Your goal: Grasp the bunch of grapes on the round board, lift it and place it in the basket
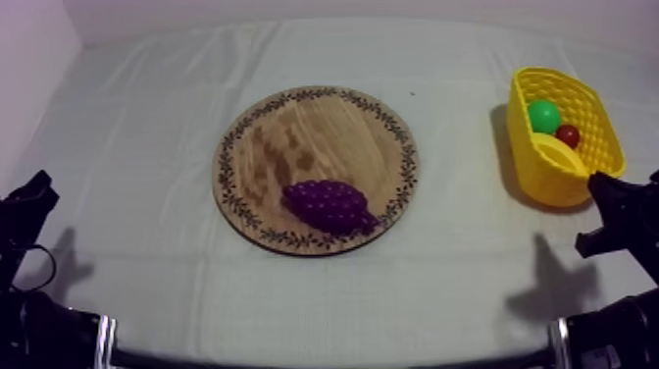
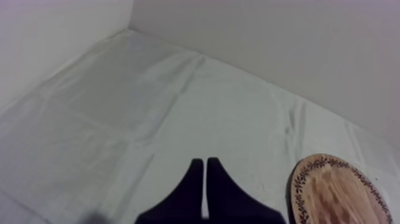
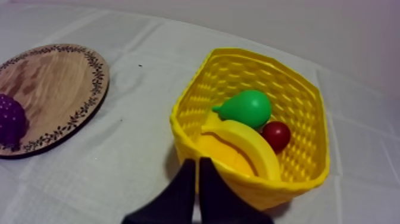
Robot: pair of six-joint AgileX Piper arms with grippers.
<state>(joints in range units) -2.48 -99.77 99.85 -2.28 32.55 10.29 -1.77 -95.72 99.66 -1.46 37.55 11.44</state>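
Here, my left tool point(image 2: 205, 162) and right tool point(image 3: 197, 162) sit closed, empty; the bunch of grapes point(image 1: 329, 204) looks light, knobbly, best pinched mid-body.

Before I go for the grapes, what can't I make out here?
Right wrist view: bunch of grapes cut off by picture edge.
Left wrist view: wooden board cut off by edge.
Top view: banana partly behind near wall of yellow basket.
Right wrist view: small red fruit partly behind banana.

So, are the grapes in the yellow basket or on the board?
On the board: the bunch of grapes lies on the wooden board, apart from the yellow basket.
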